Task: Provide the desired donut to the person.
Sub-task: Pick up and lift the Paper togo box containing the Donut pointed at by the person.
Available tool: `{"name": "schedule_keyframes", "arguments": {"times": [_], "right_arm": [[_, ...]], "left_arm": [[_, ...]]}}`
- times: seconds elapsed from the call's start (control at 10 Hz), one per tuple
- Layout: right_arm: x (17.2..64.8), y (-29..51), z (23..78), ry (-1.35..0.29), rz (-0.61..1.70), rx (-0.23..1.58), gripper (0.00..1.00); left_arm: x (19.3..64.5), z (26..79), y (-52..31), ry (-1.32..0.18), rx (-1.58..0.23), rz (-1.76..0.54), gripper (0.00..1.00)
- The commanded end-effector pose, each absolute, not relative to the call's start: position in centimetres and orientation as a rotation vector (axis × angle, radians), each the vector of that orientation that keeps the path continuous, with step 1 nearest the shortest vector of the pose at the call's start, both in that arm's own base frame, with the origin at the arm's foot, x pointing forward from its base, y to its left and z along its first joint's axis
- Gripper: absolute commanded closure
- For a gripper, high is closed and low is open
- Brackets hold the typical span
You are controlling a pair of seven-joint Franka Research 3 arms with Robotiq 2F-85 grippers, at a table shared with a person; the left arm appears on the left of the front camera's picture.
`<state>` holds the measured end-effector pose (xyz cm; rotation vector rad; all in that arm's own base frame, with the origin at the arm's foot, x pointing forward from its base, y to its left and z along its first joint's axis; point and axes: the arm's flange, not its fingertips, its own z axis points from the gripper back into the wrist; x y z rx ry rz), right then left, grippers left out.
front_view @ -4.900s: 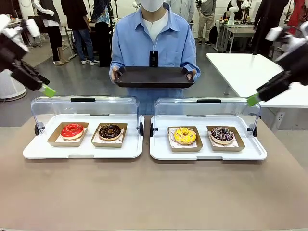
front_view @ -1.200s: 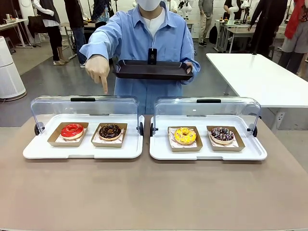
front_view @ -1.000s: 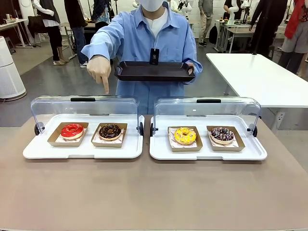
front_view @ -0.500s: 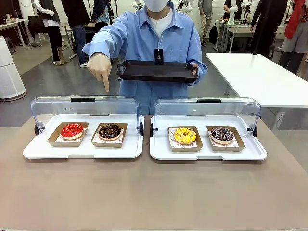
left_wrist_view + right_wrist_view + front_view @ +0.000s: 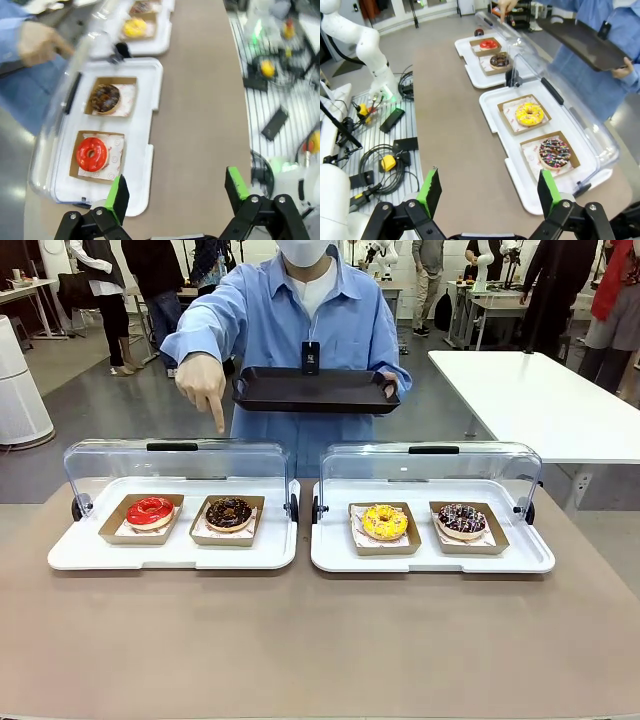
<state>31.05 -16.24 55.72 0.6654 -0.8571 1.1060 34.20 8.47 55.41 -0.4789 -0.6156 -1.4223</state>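
Front view: a tray (image 5: 315, 392) is being held by the person (image 5: 335, 330), a hand (image 5: 200, 380) being pointed down above the chocolate donut (image 5: 229, 511) in the left case (image 5: 170, 558). Left wrist view: the left tool (image 5: 175, 187) is being held released over the worktop (image 5: 200, 115). Right wrist view: the right tool (image 5: 489, 192), likewise released.

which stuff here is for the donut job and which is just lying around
Job:
- person in light blue shirt, pointing hand
- dark rectangular tray the person holds
- red-glazed ring donut, chocolate donut, yellow donut, dark sprinkled donut
- left white case with clear lid, right white case

Lying about:
- white side table
- black cables, yellow plug on grated stand
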Motion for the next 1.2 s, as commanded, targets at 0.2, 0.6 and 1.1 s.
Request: {"name": "schedule_keyframes", "arguments": {"times": [0.2, 0.6, 1.1], "right_arm": [[31.1, -16.3, 55.7, -0.867, 1.107, 0.677, 0.0], [31.1, -16.3, 55.7, -0.867, 1.107, 0.677, 0.0], [31.1, -16.3, 55.7, -0.867, 1.107, 0.677, 0.0]], "left_arm": [[34.6, 52.6, -4.1, -0.235, -0.168, -1.74, 0.0], [36.2, 44.5, -13.5, -0.032, -0.013, -1.794, 0.0], [36.5, 41.4, -16.1, -0.081, 0.008, -1.822, 0.0]]}}
